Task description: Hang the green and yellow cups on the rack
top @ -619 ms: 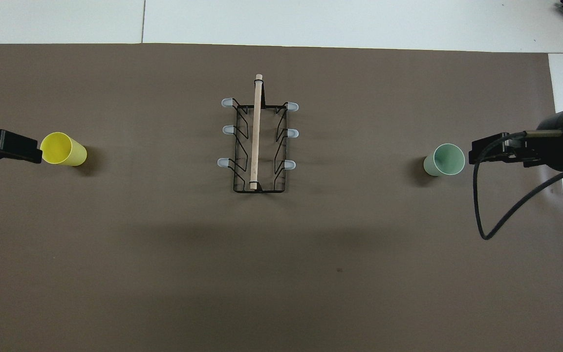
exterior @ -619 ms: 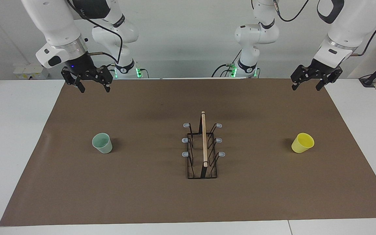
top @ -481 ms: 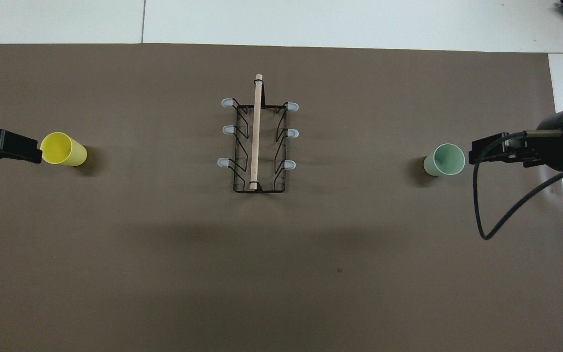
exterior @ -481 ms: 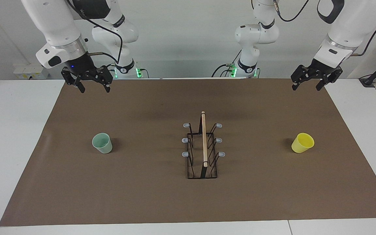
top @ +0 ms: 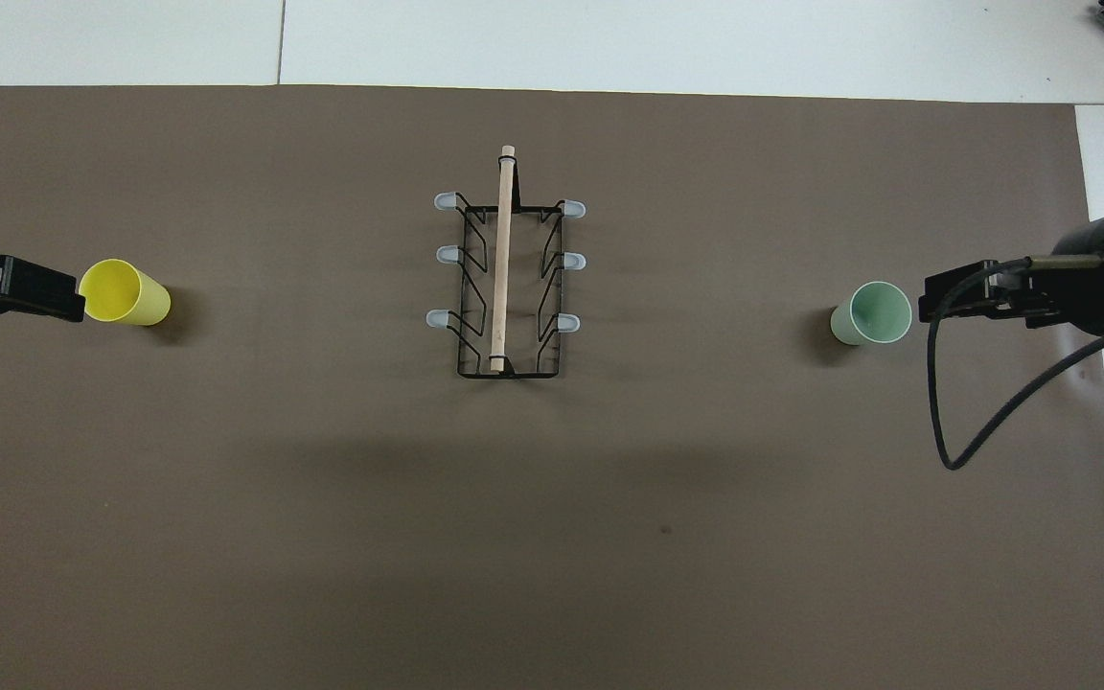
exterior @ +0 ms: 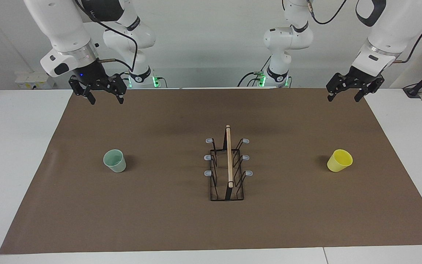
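A pale green cup [exterior: 115, 160] stands mouth up on the brown mat [exterior: 159, 220], toward the right arm's end of the table. A yellow cup [exterior: 339, 160] stands mouth up toward the left arm's end. Between them sits the rack [exterior: 228, 165], black wire with a wooden top bar and grey-tipped prongs, with nothing on it. My right gripper [exterior: 106, 100] hangs open and empty high over the mat, well apart from the green cup [top: 871, 313]. My left gripper [exterior: 343, 98] hangs open and empty high over the mat toward the other end, apart from the yellow cup [top: 124, 292].
The mat covers most of the white table [exterior: 13, 146]. A black cable [top: 940, 402] loops down from the right arm's wrist. The rack [top: 504, 278] lies lengthwise, its bar pointing away from the robots, with prongs on both sides.
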Motion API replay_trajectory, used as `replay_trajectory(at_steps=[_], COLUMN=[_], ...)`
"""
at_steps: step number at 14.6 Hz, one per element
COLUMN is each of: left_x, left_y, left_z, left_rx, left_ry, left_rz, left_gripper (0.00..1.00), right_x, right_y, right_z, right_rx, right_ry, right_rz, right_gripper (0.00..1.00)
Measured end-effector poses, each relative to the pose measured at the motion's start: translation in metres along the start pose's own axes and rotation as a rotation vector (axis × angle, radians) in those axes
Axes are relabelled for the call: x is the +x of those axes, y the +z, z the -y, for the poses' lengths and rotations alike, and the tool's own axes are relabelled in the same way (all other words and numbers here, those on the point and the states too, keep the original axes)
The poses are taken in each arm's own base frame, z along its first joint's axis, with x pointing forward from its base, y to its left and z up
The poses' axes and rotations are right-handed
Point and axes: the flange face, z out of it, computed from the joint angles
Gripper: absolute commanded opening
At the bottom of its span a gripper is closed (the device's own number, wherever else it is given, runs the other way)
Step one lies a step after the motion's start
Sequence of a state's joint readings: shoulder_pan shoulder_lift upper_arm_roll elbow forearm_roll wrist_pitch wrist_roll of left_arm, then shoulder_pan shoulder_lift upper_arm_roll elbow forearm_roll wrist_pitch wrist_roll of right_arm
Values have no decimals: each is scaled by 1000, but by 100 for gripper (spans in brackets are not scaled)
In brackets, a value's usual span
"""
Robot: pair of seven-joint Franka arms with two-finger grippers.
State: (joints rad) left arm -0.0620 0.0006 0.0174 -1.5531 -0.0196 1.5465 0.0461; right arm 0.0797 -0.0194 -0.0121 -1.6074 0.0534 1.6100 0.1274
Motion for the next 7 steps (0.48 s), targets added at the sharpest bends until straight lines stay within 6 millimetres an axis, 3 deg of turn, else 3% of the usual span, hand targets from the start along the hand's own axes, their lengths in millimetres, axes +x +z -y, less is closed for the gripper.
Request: replay_trajectory(at_steps=[7], left_x=[-1], left_y=[-2], left_z=[-6], left_rx=[0], left_ry=[-15], left_rz=[-2], left_gripper=[100], right_x=[0], right_y=[1], right_z=[-1], right_rx=[-5], right_ry=[0], right_rz=[1], right_gripper=[100])
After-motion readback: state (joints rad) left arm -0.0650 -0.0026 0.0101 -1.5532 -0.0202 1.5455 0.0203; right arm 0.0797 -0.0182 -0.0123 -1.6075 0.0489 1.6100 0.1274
